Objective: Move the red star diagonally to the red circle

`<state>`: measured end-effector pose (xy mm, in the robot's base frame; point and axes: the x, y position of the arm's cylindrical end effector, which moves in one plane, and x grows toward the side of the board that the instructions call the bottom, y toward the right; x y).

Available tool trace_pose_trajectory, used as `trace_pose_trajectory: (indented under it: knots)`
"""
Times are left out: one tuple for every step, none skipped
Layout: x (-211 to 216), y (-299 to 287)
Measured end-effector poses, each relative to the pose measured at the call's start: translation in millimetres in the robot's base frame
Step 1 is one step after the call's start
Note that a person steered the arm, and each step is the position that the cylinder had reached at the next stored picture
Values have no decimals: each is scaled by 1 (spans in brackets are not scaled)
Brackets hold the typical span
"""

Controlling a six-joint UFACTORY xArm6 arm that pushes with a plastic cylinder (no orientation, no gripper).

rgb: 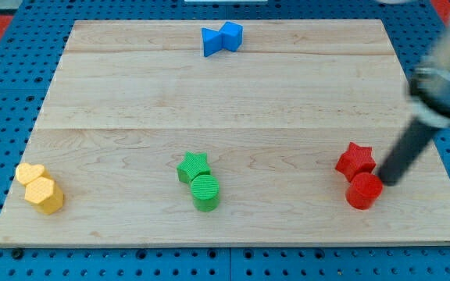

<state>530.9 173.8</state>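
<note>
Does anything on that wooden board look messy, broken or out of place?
Nothing stands out. The blocks sit in tidy same-colour pairs; the red star block touches the red round block, with my tip just to their right.

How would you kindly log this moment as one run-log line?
my tip: right of red circle | red star: touching circle, upper left | rod: blurred

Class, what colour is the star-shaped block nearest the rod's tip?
Red star, seen in the camera view.
</note>
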Motion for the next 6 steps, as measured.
trace_pose_trajectory:
  knots:
    - [-40,-45]
    - [-72,-60]
    - [-96,-170]
    - [-144,-196]
    - [-109,-230]
    - [-105,-225]
